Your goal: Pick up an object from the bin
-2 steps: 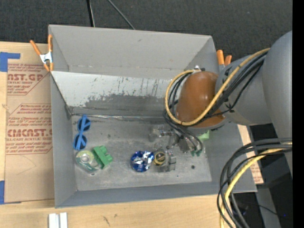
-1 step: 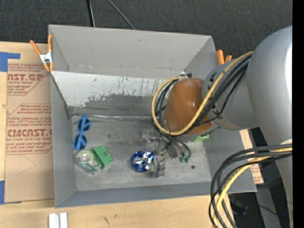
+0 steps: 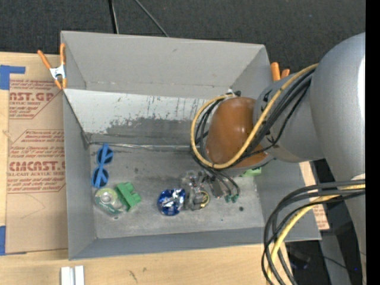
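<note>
So the arm's down low in the bin (image 3: 160, 70), orange cover (image 3: 233, 129) and its loop of cables sitting over the right middle of the floor. The tool (image 3: 209, 186) is close to the floor in the front half, a bit right of centre. Honestly can't tell if it's open or closed, the metal parts all blur together, and I can't see anything gripped in it.

The closest thing is a small dark bit (image 3: 199, 201) with some yellow on it, just beside the tip on the front-left side, maybe touching it. Just left of that is a blue-and-white ball (image 3: 171, 202).

The other stuff is well off to the left: a green block (image 3: 128, 195) touching a clear round thing (image 3: 108, 199), and blue glasses (image 3: 102, 165) just behind those by the left wall. Another green piece (image 3: 255, 171) peeks out from under the cover on the right.
</note>
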